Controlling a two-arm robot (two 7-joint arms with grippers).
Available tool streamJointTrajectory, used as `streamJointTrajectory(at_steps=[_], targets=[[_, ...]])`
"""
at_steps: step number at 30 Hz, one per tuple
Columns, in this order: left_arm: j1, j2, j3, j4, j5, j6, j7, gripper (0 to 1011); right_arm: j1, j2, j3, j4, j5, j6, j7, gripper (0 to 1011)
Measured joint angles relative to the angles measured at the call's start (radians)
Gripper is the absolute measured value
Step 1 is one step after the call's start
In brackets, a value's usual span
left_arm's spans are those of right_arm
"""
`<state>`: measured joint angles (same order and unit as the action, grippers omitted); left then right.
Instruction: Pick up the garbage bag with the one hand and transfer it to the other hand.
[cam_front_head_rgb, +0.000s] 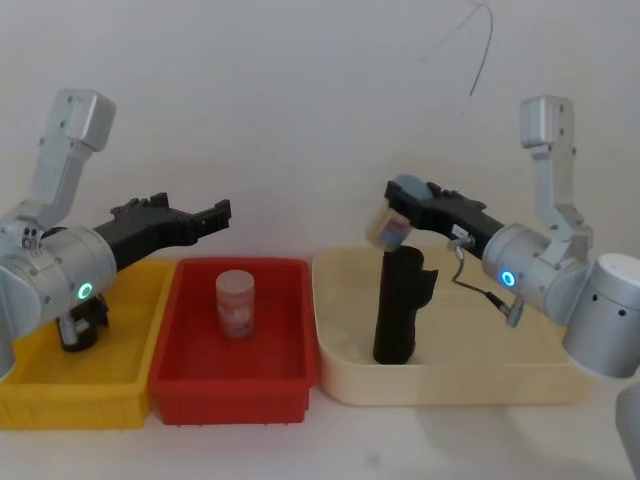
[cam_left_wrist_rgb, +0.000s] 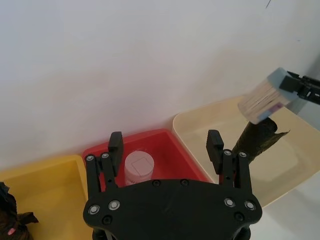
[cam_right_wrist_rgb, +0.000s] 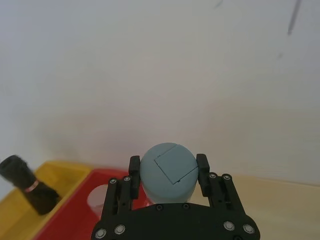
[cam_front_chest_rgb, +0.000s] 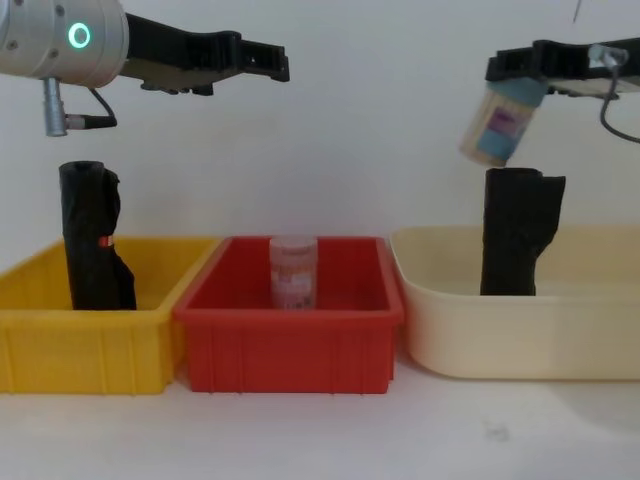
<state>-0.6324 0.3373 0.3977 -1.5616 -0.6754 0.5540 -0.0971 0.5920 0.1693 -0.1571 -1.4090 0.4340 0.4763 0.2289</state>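
Red bin (cam_front_head_rgb: 232, 375), centre front: small jar (cam_front_head_rgb: 236, 303) upright, untouched.
Yellow bin (cam_front_head_rgb: 75, 390): bag roll (cam_front_chest_rgb: 92, 237) standing.
Cream tub (cam_front_head_rgb: 450, 380): second roll (cam_front_head_rgb: 402, 305) upright.
Left gripper (cam_front_head_rgb: 222, 213) raised above red bin, jaws apart, empty.
Right gripper (cam_front_head_rgb: 397, 199) clamped on blue-capped tube (cam_front_head_rgb: 392, 222), just above cream-tub roll.
Risk: right occupied, cannot receive bag; dangling tube may topple roll below.
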Motion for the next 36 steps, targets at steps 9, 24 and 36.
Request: streamJointTrajectory(at_steps=[9, 24, 36], targets=[[0.000, 0.000, 0.000, 0.000, 0.000, 0.000, 0.000, 1000, 0.032, 0.011, 0.028, 0.075, 0.007, -0.052, -0.003, 647], [0.000, 0.000, 0.000, 0.000, 0.000, 0.000, 0.000, 1000, 0.070, 0.029, 0.044, 0.157, 0.000, -0.117, -0.029, 647], [0.000, 0.000, 0.000, 0.000, 0.000, 0.000, 0.000, 1000, 0.043, 0.061, 0.038, 0.148, 0.003, -0.141, 0.000, 861]])
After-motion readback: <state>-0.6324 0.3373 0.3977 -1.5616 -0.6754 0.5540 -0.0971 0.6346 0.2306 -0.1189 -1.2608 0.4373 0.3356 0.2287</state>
